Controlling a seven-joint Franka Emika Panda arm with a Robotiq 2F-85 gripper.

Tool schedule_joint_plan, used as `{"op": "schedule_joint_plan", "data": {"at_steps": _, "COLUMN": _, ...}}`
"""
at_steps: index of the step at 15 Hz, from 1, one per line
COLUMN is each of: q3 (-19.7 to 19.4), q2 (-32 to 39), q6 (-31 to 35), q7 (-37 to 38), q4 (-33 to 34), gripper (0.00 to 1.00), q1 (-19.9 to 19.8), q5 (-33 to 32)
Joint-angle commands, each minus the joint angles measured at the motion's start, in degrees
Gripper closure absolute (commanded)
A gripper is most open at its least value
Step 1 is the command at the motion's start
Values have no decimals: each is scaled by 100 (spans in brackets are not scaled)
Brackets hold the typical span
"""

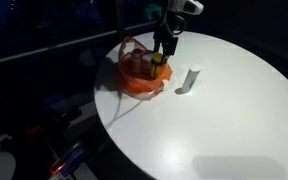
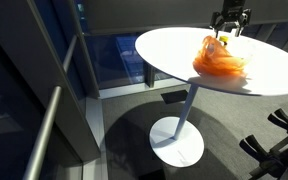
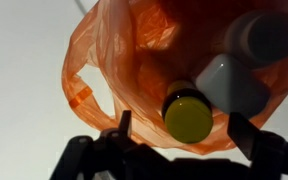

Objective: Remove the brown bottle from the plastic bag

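Note:
An orange plastic bag (image 1: 141, 76) lies on the round white table (image 1: 224, 120); it also shows in an exterior view (image 2: 220, 60) and in the wrist view (image 3: 114, 60). A brown bottle with a yellow cap (image 3: 187, 116) stands in the bag's mouth, with its cap towards the wrist camera. Its yellow cap shows in an exterior view (image 1: 157, 62). My gripper (image 3: 184, 135) is open right above the bag, one finger on each side of the cap with a gap on both sides. It shows in both exterior views (image 1: 164, 48) (image 2: 228, 30).
Two other containers stand in the bag beside the brown bottle. A small white container (image 1: 191, 79) stands on the table next to the bag. The table edge (image 2: 159, 60) is near the bag.

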Motion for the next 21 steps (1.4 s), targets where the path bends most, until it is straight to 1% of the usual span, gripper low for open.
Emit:
{"op": "schedule_joint_plan", "data": {"at_steps": 1, "q3": -25, "q2": -40, "q6": 90, "q7": 190, "q4": -63, "gripper": 22, "q1": 7, "q5": -47}}
{"op": "schedule_joint_plan", "data": {"at_steps": 2, "q3": -27, "q2": -42, "q6": 85, "q7": 206, "q4": -66, "gripper": 26, "q1": 10, "q5": -49}}
{"op": "schedule_joint_plan", "data": {"at_steps": 3, "q3": -31, "q2": -46, "q6": 86, "q7": 227, "q4": -71, "gripper": 34, "q1": 14, "q5": -53}}
{"op": "schedule_joint_plan", "data": {"at_steps": 4, "q3": -33, "q2": -49, "q6": 79, "q7": 241, "q4": -71, "gripper": 39, "q1": 15, "q5": -51}}
{"op": "schedule_joint_plan", "data": {"at_steps": 6, "q3": -33, "q2": -45, "q6": 69, "q7": 255, "q4": -64, "gripper": 43, "q1": 14, "q5": -46}}
{"op": "schedule_joint_plan", "data": {"at_steps": 7, "q3": -35, "q2": -40, "q6": 65, "q7": 267, "q4": -57, "gripper": 41, "q1": 14, "q5": -47}}
{"op": "schedule_joint_plan", "data": {"at_steps": 8, "q3": -36, "q2": -42, "q6": 63, "q7": 275, "q4": -52, "gripper": 49, "q1": 11, "q5": -42}}
{"op": "schedule_joint_plan", "data": {"at_steps": 9, "q3": -35, "q2": -59, "q6": 57, "q7": 275, "q4": -49, "gripper": 60, "q1": 1, "q5": -28}}
{"op": "schedule_joint_plan", "data": {"at_steps": 10, "q3": -38, "q2": -79, "q6": 60, "q7": 284, "q4": -50, "gripper": 75, "q1": -3, "q5": -23}}
{"op": "schedule_joint_plan", "data": {"at_steps": 11, "q3": -41, "q2": -109, "q6": 53, "q7": 290, "q4": -46, "gripper": 79, "q1": -11, "q5": -12}}
{"op": "schedule_joint_plan", "data": {"at_steps": 15, "q3": -36, "q2": -234, "q6": -21, "q7": 233, "q4": -11, "gripper": 79, "q1": -36, "q5": 21}}
{"op": "schedule_joint_plan", "data": {"at_steps": 21, "q3": 12, "q2": -641, "q6": -286, "q7": 67, "q4": 113, "gripper": 79, "q1": -96, "q5": 91}}
